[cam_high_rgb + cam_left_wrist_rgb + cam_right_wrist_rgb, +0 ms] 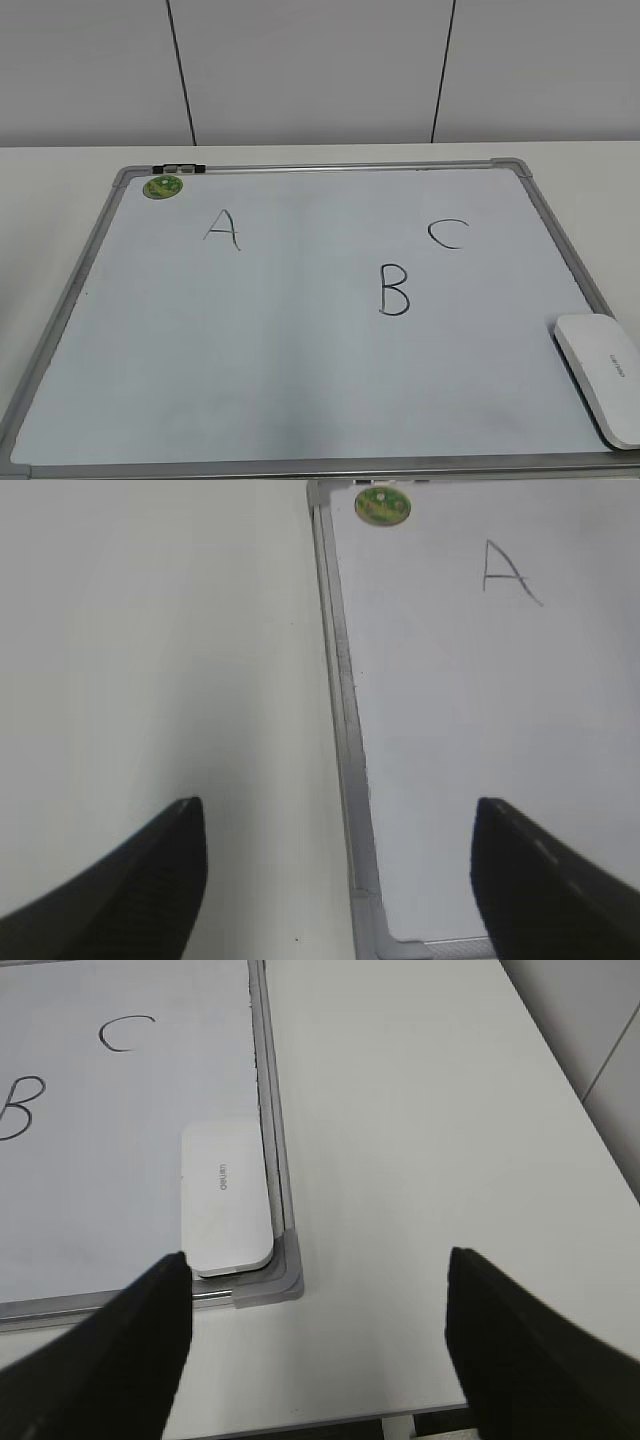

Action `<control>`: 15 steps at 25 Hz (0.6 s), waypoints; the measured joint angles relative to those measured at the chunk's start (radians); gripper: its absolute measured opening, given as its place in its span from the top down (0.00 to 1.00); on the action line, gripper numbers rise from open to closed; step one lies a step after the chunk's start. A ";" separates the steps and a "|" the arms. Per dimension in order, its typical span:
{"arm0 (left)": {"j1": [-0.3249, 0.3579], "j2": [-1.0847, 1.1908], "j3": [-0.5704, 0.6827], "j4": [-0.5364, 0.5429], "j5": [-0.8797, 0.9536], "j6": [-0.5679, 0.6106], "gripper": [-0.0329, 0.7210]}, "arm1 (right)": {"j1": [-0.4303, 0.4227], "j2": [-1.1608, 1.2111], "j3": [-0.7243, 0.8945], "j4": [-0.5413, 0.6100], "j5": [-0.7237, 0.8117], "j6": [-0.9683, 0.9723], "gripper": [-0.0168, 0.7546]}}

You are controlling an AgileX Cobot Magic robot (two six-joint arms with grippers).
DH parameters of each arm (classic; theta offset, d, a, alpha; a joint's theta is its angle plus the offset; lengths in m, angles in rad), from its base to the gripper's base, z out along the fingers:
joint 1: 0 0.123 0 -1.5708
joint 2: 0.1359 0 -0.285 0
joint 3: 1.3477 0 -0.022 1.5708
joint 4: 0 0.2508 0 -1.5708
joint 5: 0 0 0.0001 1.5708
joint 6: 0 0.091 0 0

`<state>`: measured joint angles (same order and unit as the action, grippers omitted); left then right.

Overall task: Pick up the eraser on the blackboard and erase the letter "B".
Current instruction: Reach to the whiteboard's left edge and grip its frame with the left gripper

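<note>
**Exterior view: eraser at rest in the board's near right corner**

Exterior view shows the blackboard [300, 380] lying flat on the pale surface [60, 190], its grey frame enclosing a white writing face. Three handwritten letters sit on that face: the "A" [222, 229] toward the far left, the "C" [448, 233] toward the far right, and the letter "B" [394, 290] just nearer than the "C" and a little to its left, strokes whole. A round green sticker [162, 186] sits in the far left corner, beside a small clip [180, 169] on the frame's top edge.

The eraser [603, 372] lies inside the frame at the near right corner, touching the right rail, well apart from the "B".

From the right wrist camera, the right claw [318, 1335] hangs wide over the bare surface just off that corner, holding nothing, with the eraser near its left finger. The left claw [338, 875] is likewise spread wide and unloaded, straddling the board's left rail near the near left corner.
</note>
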<state>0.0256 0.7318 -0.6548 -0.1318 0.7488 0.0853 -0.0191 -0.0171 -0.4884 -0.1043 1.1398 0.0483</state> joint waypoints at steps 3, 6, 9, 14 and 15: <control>0.000 0.175 -0.060 0.000 -0.016 0.000 0.15 | 0.000 0.000 0.000 0.000 0.000 0.000 0.22; 0.000 0.347 -0.136 0.000 -0.021 0.000 0.16 | 0.000 0.000 0.000 0.000 0.000 0.000 0.22; 0.000 0.516 -0.231 0.000 -0.021 0.000 0.17 | 0.000 0.000 0.000 0.000 0.000 0.000 0.22; 0.000 0.747 -0.362 -0.014 -0.016 0.000 0.17 | 0.000 0.000 0.000 0.000 0.000 0.000 0.22; 0.000 0.791 -0.384 -0.020 -0.016 0.000 0.18 | 0.000 0.000 0.000 0.000 0.000 0.000 0.22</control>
<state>0.0256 1.5227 -1.0388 -0.1520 0.7332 0.0853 -0.0191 -0.0171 -0.4884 -0.1043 1.1398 0.0483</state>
